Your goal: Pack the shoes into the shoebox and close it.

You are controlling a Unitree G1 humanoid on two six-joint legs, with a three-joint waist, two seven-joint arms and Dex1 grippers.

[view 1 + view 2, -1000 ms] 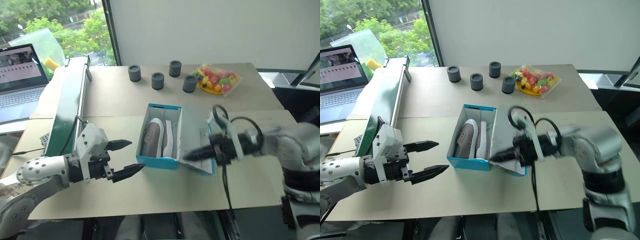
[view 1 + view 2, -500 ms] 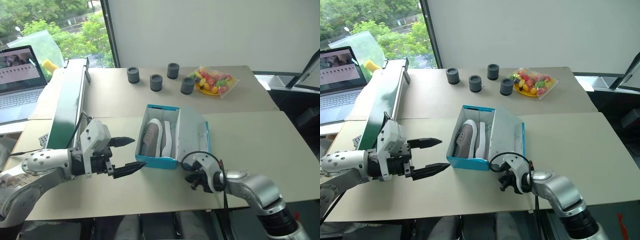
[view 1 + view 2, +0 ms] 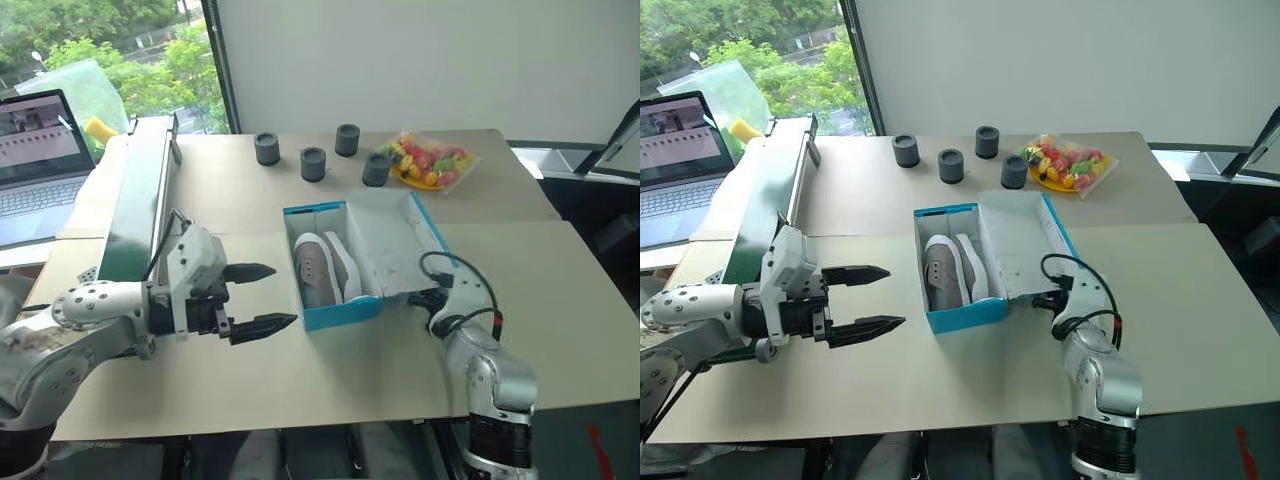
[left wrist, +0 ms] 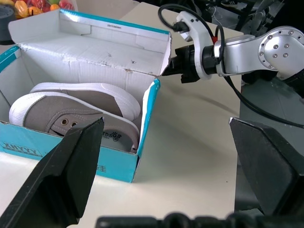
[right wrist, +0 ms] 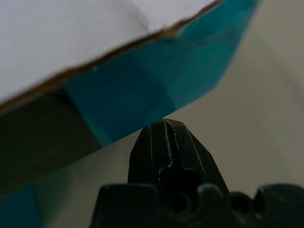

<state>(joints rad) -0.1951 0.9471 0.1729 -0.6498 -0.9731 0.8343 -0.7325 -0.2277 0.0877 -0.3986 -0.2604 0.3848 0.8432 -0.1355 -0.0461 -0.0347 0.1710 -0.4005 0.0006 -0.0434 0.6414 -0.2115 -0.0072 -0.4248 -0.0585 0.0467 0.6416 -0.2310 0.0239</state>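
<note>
The turquoise shoebox (image 3: 343,312) stands mid-table with its white-lined lid (image 3: 400,240) swung open to the right. Both grey shoes (image 3: 322,268) lie side by side inside, their pale soles showing. My right gripper (image 3: 421,297) is shut and empty, its tip at the lid's near right corner, just under the blue lid edge (image 5: 142,90) in the right wrist view. My left gripper (image 3: 262,297) stands open with nothing in it, level above the table just left of the box and pointing at it. The left wrist view shows the shoes (image 4: 76,111) and the right gripper (image 4: 173,64) beyond the lid.
Several dark grey cups (image 3: 314,163) and a bag of colourful pieces on a yellow plate (image 3: 430,160) sit at the back. A long green conveyor frame (image 3: 135,200) runs along the left, with a laptop (image 3: 40,160) beyond it. Bare tabletop lies in front of the box.
My right arm swung from over the lid down and round to the lid's near right corner. The box turned a little, its near end shifting right. The left gripper barely moved.
</note>
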